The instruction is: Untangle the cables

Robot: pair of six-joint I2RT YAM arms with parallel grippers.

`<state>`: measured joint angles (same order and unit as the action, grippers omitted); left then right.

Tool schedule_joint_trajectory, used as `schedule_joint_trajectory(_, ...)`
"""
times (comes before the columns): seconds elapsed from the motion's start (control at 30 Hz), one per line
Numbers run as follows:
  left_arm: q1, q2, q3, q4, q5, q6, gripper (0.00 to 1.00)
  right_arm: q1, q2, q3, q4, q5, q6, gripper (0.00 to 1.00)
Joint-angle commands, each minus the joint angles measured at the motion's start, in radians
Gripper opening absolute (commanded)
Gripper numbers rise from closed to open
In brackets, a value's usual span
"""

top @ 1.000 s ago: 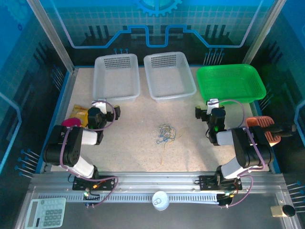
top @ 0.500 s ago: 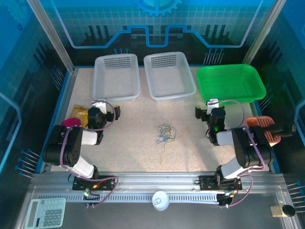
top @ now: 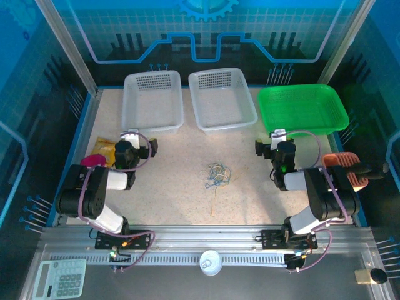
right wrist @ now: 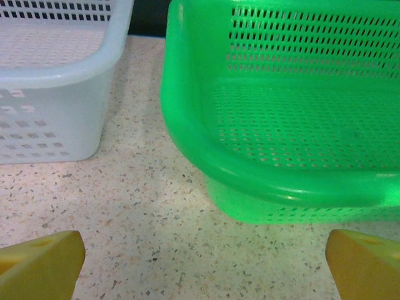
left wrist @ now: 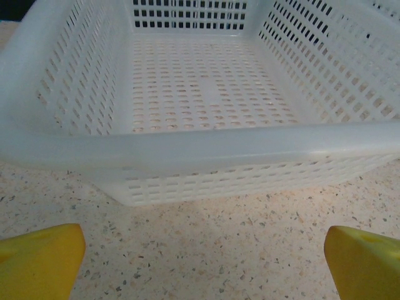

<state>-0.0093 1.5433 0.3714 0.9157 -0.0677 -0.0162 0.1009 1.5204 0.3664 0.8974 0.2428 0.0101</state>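
2 at once: holding left gripper (left wrist: 203,253) and right gripper (right wrist: 203,256) spread wide, well apart from the cables (top: 217,174), likely getting ready to grab.

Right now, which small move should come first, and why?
Probably swing the right gripper left and back, toward the cables. They lie in one untouched tangle on the table, and this gripper, open, faces the green basket instead.
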Motion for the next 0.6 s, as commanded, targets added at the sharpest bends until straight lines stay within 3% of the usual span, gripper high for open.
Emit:
schedule_joint_trajectory(0.0, 0.007, -0.066, -0.01, -0.012, -0.026, 0.01, 0.99, 0.026, -0.069, -0.013, 0.01, 0.015, -0.032, 1.0)
schedule_joint_trajectory(0.2, -0.01, -0.175, 0.029, -0.165, -0.075, 0.015, 0.99, 0.054, -0.245, 0.055, -0.243, 0.073, -0.027, 1.0)
schedule_joint_trajectory(0.37, -0.029, -0.281, 0.071, -0.266, -0.107, 0.004, 0.99, 0.053, -0.374, 0.249, -0.663, 0.104, 0.157, 1.0)
schedule_joint_trajectory(0.43, -0.032, -0.331, 0.126, -0.367, -0.109, -0.037, 0.99, 0.046, -0.394, 0.345, -0.845, 0.112, 0.313, 1.0)
schedule_joint_trajectory(0.57, -0.06, -0.394, 0.24, -0.564, -0.126, -0.093, 0.99, 0.041, -0.404, 0.462, -0.991, -0.035, 0.423, 1.0)
